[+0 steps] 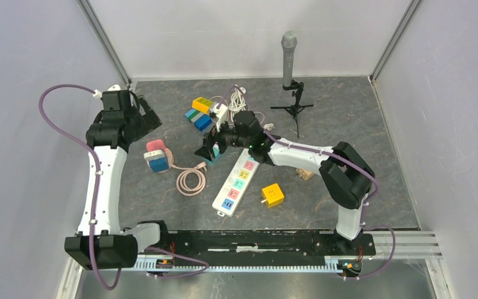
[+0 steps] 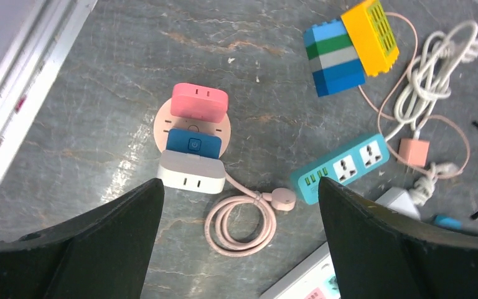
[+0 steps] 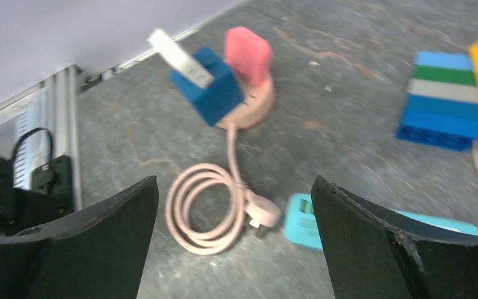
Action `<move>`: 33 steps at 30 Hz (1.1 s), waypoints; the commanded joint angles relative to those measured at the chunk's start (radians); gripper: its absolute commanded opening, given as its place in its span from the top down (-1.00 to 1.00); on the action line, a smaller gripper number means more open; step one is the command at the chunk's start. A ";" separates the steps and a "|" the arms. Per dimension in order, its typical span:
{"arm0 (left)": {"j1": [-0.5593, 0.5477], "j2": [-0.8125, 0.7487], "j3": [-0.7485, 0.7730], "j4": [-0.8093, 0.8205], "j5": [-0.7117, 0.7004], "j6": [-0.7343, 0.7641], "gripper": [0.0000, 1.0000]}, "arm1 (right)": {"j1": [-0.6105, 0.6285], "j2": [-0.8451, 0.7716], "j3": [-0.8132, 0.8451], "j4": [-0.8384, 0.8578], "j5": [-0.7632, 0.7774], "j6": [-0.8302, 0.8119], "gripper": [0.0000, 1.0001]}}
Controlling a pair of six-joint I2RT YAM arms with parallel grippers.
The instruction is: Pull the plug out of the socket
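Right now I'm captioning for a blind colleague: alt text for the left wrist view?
Open left gripper above a round pink socket holding pink, blue and white plugs; its coiled cord lies beside a teal power strip.

**What lies where**

Three plugs (image 2: 199,103) sit on the round socket (image 2: 160,129) at the left, and its coiled cord (image 2: 239,224) lies just to the right. The long power strip (image 1: 236,184) lies centrally, with the cube adapter (image 1: 272,195) to its right. The microphone stand (image 1: 289,68) is far behind.
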 commanded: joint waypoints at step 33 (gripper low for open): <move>0.115 -0.119 -0.091 -0.085 -0.159 -0.312 -1.00 | 0.206 0.596 0.526 0.527 -0.111 -0.183 -0.33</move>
